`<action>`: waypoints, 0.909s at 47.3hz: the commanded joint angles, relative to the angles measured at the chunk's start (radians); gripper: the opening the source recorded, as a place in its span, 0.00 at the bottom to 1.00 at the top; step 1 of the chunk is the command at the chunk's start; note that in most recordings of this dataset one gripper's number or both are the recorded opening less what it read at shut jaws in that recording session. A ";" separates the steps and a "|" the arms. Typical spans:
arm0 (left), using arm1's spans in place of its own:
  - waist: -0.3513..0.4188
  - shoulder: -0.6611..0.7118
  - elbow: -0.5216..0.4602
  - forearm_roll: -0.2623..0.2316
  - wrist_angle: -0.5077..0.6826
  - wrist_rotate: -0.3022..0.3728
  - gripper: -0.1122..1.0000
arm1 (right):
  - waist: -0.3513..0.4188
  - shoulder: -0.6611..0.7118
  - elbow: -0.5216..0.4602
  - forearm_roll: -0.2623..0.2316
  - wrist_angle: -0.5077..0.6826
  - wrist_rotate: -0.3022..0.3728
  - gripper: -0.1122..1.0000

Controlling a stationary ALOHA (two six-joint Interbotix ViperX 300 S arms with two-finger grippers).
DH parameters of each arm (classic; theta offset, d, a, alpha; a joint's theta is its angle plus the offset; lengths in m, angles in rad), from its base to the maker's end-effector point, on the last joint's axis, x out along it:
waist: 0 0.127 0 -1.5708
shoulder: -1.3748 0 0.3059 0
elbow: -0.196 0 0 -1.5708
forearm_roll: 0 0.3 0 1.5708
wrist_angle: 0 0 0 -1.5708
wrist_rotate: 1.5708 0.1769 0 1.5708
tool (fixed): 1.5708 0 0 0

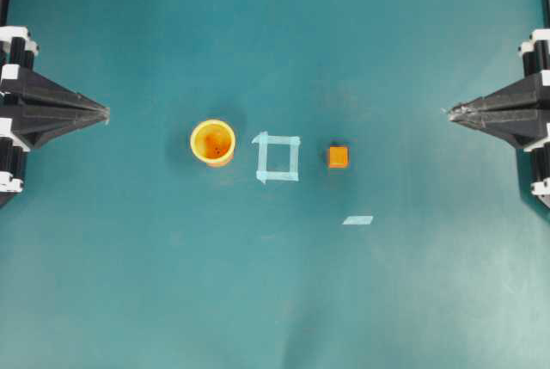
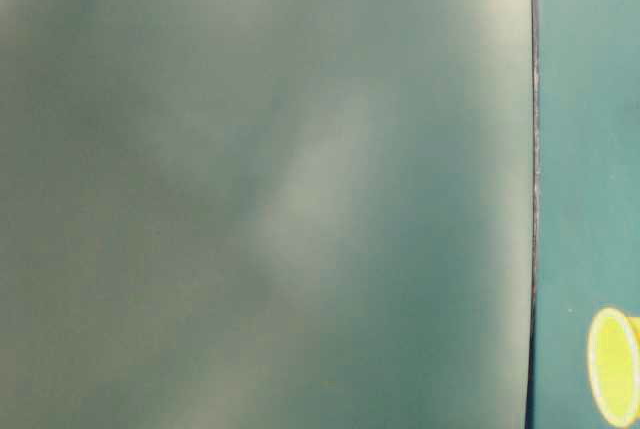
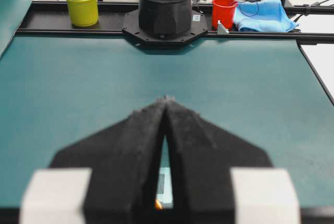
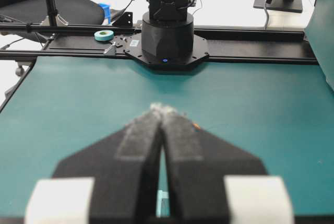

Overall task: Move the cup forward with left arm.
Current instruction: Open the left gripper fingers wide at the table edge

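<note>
L gripper [image 1: 105, 113]: far left edge, fingers pressed together to a point, holds nothing, well apart from cup. Cup [image 1: 212, 142]: small, round, yellow rim, orange inside, upright on teal surface [image 1: 275, 300], just left of tape square [image 1: 278, 156]. Orange cube [image 1: 338, 156]: right of square.

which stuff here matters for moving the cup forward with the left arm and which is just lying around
Part of the job:
- cup, upright on the mat
- left gripper, shut, well away from the cup

Just lying about:
- orange cube
- tape square between cup and cube
- loose tape strip
- right gripper, shut
- stacked cups, red cup and blue cloth beyond the mat
</note>
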 commanded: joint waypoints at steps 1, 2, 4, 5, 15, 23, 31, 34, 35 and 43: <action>-0.005 0.009 -0.011 0.002 0.037 0.006 0.10 | 0.003 0.008 -0.021 0.005 -0.006 0.002 0.10; -0.006 0.009 -0.012 0.002 0.054 0.006 0.10 | 0.003 0.011 -0.025 0.005 -0.005 0.002 0.10; -0.005 0.009 -0.012 0.002 0.072 0.006 0.11 | 0.003 0.017 -0.026 0.005 0.000 0.002 0.10; -0.006 0.009 -0.011 0.002 0.077 0.008 0.10 | 0.003 0.018 -0.028 0.005 0.002 0.002 0.10; -0.005 0.011 -0.014 0.005 0.106 0.009 0.10 | -0.002 0.044 -0.029 0.005 0.000 0.002 0.10; 0.000 0.009 -0.015 0.005 0.129 0.009 0.11 | -0.012 0.060 -0.031 0.005 -0.002 0.002 0.10; 0.000 0.005 -0.028 0.006 0.183 0.005 0.23 | -0.015 0.072 -0.037 0.005 -0.003 0.003 0.10; 0.000 0.000 -0.032 0.006 0.198 -0.002 0.35 | -0.017 0.072 -0.038 0.005 -0.003 0.003 0.10; 0.000 0.000 -0.034 0.006 0.202 -0.005 0.41 | -0.015 0.074 -0.037 0.005 -0.003 0.002 0.10; 0.000 0.011 -0.032 0.005 0.221 -0.014 0.71 | -0.017 0.074 -0.038 0.005 -0.003 0.003 0.10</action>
